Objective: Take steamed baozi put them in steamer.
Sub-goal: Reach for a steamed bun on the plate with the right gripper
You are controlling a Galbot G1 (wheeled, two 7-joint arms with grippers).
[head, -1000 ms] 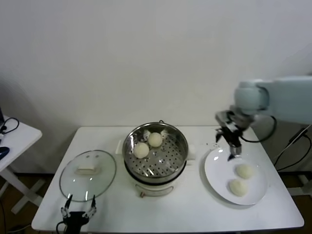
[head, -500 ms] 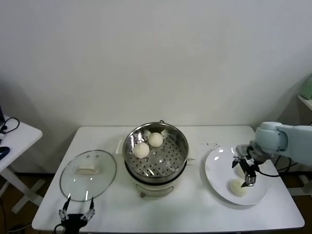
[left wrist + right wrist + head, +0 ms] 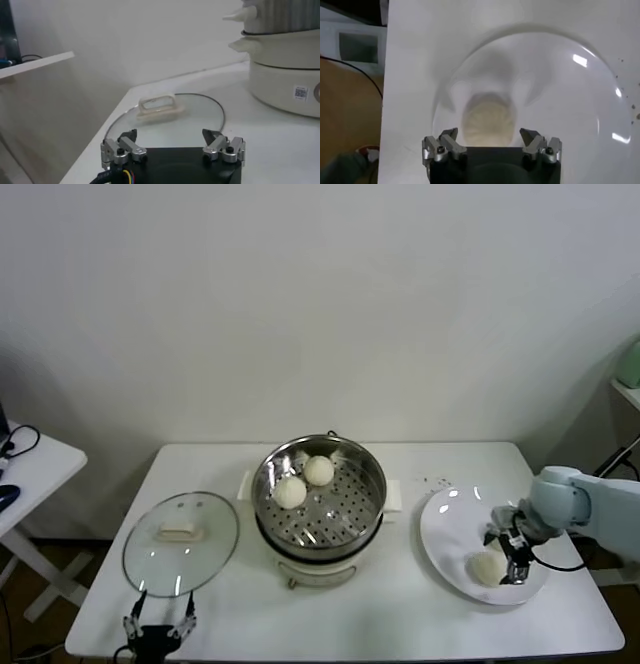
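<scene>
Right arm: reaches in from the robot's right, bent low over the white plate (image 3: pixel 445 534) at the right end of the counter (image 3: pixel 400 614).
Right claw (image 3: pixel 491 145): fingers wide apart, pointing down at the plate, straddling one baozi on the plate (image 3: pixel 487 120) without closing on it; in the head view the claw (image 3: pixel 510 556) sits at the plate's right side, just beside that bun (image 3: pixel 487 567).
Left arm: parked low at the counter's near left edge.
Left claw (image 3: pixel 172 147): fingers spread apart, holding nothing, just in front of the glass lid (image 3: pixel 165 117).
Steamer (image 3: pixel 318 489): stands mid-counter on its cream base, lid off, perforated floor showing.
Steamer contents: two baozi in the steamer (image 3: pixel 304 481), touching or nearly so, toward its back left.
Plate contents: one bun clearly seen near the right claw; whether a second lies behind the claw cannot be told.
Glass lid: lies flat on the counter left of the steamer, knob up (image 3: pixel 181 533).
</scene>
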